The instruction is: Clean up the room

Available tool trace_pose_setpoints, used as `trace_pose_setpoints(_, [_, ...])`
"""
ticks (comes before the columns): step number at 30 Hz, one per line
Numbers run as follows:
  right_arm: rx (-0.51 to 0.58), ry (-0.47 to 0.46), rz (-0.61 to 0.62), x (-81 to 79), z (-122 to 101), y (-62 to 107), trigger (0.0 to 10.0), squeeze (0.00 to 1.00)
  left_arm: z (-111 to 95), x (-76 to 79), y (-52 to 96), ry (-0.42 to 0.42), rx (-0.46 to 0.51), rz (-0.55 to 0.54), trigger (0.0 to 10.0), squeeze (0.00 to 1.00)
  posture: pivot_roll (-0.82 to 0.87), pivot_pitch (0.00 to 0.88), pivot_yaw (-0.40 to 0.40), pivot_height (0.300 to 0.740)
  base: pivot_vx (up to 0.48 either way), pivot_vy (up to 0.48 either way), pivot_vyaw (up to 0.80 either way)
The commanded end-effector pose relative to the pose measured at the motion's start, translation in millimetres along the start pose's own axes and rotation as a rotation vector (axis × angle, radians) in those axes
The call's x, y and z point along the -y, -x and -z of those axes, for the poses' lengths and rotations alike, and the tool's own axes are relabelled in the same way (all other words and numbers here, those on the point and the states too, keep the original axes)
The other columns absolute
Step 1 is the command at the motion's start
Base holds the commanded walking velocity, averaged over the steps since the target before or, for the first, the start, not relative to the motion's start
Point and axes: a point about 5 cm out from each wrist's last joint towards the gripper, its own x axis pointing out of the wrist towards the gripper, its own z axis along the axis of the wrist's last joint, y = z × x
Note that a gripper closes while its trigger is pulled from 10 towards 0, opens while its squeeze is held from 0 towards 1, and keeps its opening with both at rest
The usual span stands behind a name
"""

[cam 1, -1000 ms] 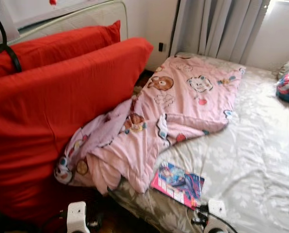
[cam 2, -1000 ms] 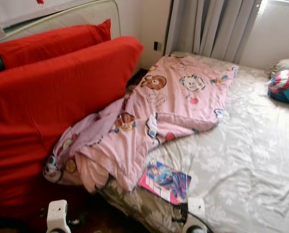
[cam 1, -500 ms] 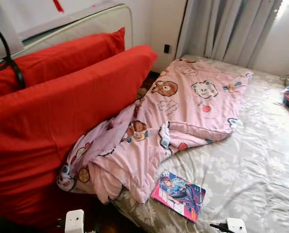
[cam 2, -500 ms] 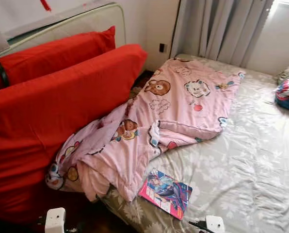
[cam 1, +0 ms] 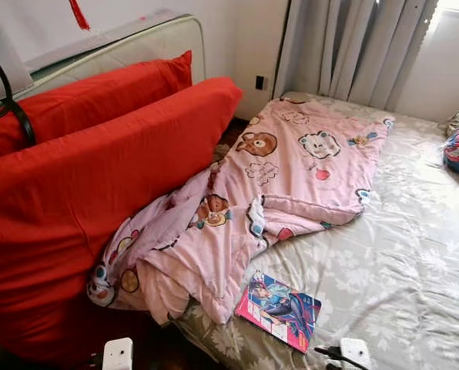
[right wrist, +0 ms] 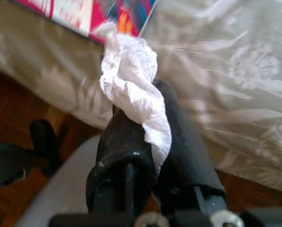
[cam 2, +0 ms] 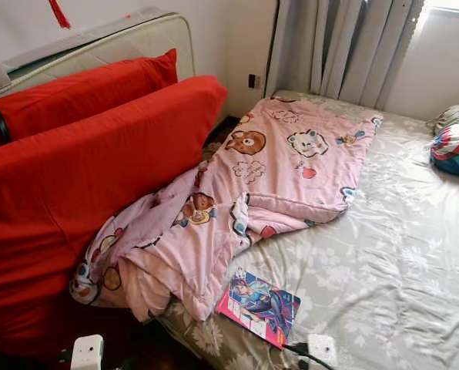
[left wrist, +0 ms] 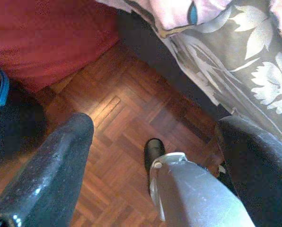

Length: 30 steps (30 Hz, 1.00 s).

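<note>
White crumpled tissue [right wrist: 131, 80] sits pinched in the right gripper [right wrist: 145, 113] beside the bed [cam 1: 399, 262]; left gripper [left wrist: 155, 137] fingers wide. Next, likely binning it.

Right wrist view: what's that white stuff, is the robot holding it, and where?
Yes. The right hand is shut on a crumpled white tissue, pinching its lower end; the rest bunches up above the fingertips.
</note>
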Motion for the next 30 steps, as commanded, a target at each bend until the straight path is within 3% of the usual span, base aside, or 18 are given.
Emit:
trace_pose_setpoints(1, [-0.002, 0.013, -0.008, -5.2, 4.3, 0.7, 10.0, 0.0, 15.6, -7.5, 5.0, -0.002, -0.063, -0.02, 10.0, 0.0, -0.07, 0.066, -0.034, 0.74, 0.0, 0.0, 0.8])
trace_pose_setpoints(5, [-0.009, 0.016, -0.016, -3.8, 9.6, 2.6, 10.0, 0.0, 17.7, -8.1, 5.7, 0.0, -0.073, -0.022, 10.0, 0.0, -0.07, 0.062, -0.03, 0.74, 0.0, 0.0, 0.8])
trace_pose_setpoints(14, [0.004, 0.015, 0.009, 25.1, 4.3, 5.8, 10.0, 0.0, 16.6, -9.5, 5.3, 0.002, -0.073, -0.027, 10.0, 0.0, -0.07, 0.049, -0.025, 0.74, 0.0, 0.0, 0.8])
trace_pose_setpoints(24, [0.011, 0.014, 0.004, 21.7, -1.6, 3.4, 10.0, 0.0, 16.0, -9.7, 5.3, 0.006, -0.067, -0.03, 10.0, 0.0, -0.06, 0.051, -0.03, 0.74, 0.0, 0.0, 0.8])
trace_pose_setpoints(30, [-0.001, -0.015, 0.018, 12.0, 1.8, 2.2, 10.0, 0.0, 15.8, -7.9, 4.9, 0.011, -0.064, -0.028, 10.0, 0.0, -0.07, 0.053, -0.034, 0.74, 0.0, 0.0, 0.16])
